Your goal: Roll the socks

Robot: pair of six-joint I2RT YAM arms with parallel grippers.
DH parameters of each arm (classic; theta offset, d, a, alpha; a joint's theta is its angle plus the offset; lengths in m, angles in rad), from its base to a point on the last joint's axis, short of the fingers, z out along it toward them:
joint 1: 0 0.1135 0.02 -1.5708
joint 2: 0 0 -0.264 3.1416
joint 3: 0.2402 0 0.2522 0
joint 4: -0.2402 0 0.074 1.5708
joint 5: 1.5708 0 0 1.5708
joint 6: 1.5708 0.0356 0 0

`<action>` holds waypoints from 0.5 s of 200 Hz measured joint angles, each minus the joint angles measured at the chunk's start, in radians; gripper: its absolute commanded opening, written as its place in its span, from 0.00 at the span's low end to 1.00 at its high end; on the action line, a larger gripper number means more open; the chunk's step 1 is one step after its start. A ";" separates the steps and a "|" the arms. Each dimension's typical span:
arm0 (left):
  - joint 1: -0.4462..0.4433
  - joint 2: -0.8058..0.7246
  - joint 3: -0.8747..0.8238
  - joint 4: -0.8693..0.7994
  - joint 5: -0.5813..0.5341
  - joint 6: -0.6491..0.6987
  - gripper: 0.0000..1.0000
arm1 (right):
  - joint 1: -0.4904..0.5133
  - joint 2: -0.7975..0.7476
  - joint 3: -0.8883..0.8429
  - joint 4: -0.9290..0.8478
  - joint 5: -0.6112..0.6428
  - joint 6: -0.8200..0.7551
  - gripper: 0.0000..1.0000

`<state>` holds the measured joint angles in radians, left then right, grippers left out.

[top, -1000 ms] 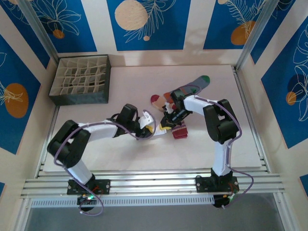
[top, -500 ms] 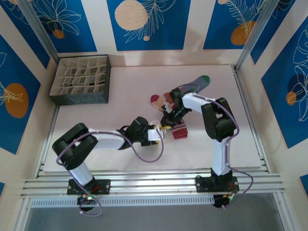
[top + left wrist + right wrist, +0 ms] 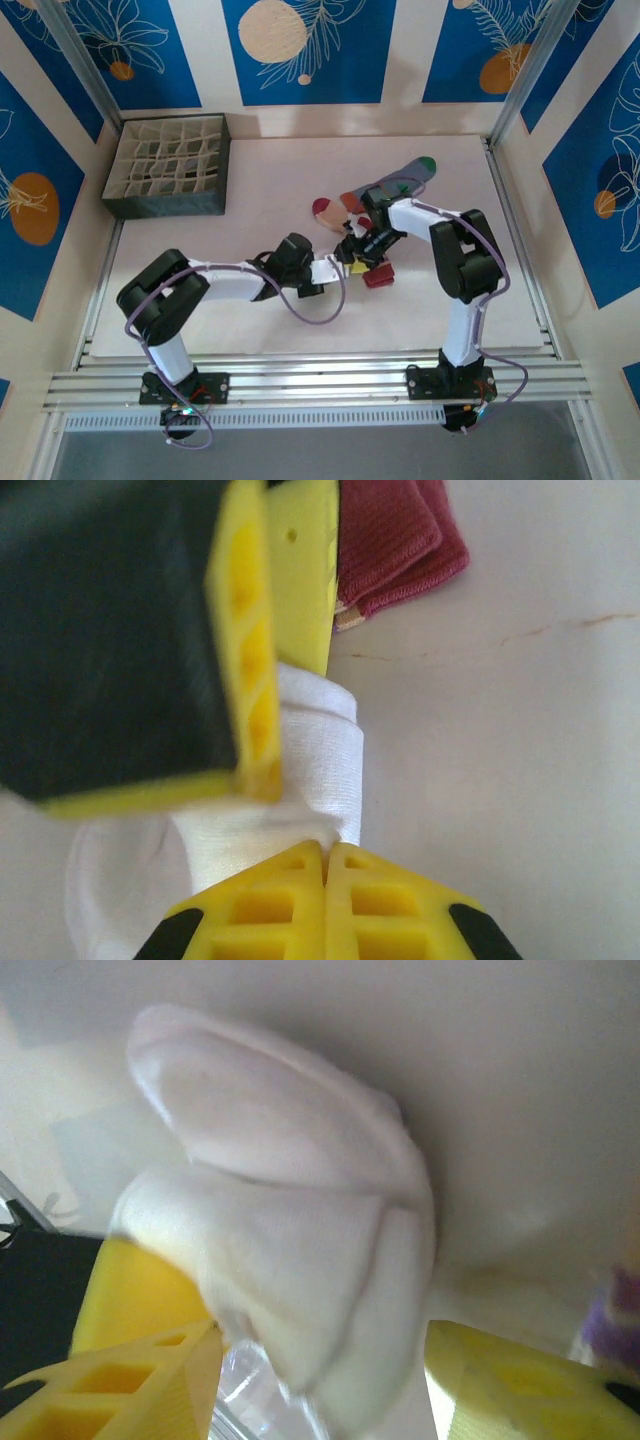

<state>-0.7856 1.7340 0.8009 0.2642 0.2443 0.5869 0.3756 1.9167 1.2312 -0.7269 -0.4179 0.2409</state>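
Observation:
The white sock (image 3: 310,750) lies bunched on the table between my two grippers. My left gripper (image 3: 328,852) is shut, and a fold of that sock is pinched at its tips. My right gripper (image 3: 322,1335) stands open, and the white sock (image 3: 290,1230) hangs loose between its yellow fingers (image 3: 150,1375). From above, the left gripper (image 3: 336,268) and right gripper (image 3: 357,252) meet at mid-table. The peach sock's maroon part (image 3: 378,276) lies folded just right of them, its toe (image 3: 325,208) behind. The grey-blue sock (image 3: 405,180) lies flat further back.
A dark box with a white divider grid (image 3: 165,165) stands at the back left. Metal rails run along the table's near edge (image 3: 320,380) and along both its sides. Bare table lies in front of the grippers and to the left.
My left arm has reached right to the white sock and its gripper has shut on it. My right gripper, shut on the sock before, has opened.

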 measured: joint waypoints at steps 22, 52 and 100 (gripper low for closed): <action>0.061 0.000 0.017 -0.047 0.135 -0.081 0.00 | -0.026 -0.053 -0.024 0.047 -0.006 0.014 0.56; 0.140 0.022 0.031 -0.071 0.307 -0.195 0.00 | -0.035 -0.072 -0.025 0.114 -0.020 0.032 0.57; 0.224 0.100 0.088 -0.075 0.470 -0.366 0.00 | -0.018 -0.065 -0.042 0.180 -0.042 0.050 0.57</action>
<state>-0.5621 1.8343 0.8890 0.1890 0.7147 0.2207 0.3580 1.8515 1.1889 -0.5472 -0.4595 0.2909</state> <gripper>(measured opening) 0.040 0.571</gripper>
